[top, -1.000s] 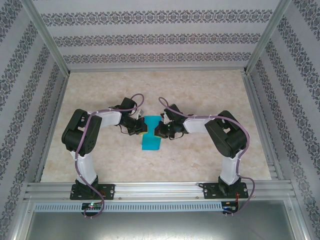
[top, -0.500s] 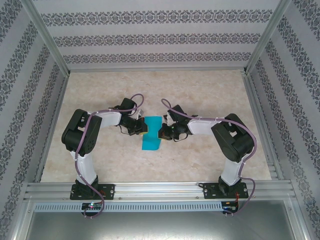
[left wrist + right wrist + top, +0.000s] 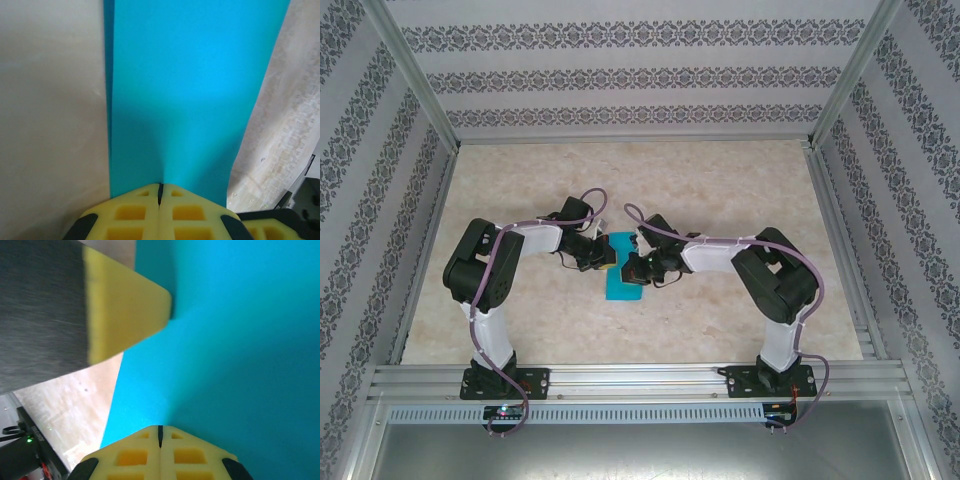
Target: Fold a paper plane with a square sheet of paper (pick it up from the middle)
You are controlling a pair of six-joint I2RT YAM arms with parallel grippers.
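Holding teal paper point(image 3: 190, 90) from one side: my left gripper point(image 3: 160, 187) clamped on left edge, right gripper point(image 3: 160, 429) shut and sweeping over the middle, likely creasing it.

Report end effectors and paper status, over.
Left end effector shut on folded teal paper. Right end effector shut, sweeping over the paper's middle. Nothing seen in the way.

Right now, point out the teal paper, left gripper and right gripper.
teal paper point(image 3: 195, 90), left wrist view, flat middle of the sheet.
left gripper point(image 3: 160, 187), left wrist view, seam between its shut fingertips.
right gripper point(image 3: 160, 429), right wrist view, seam between its shut fingertips.
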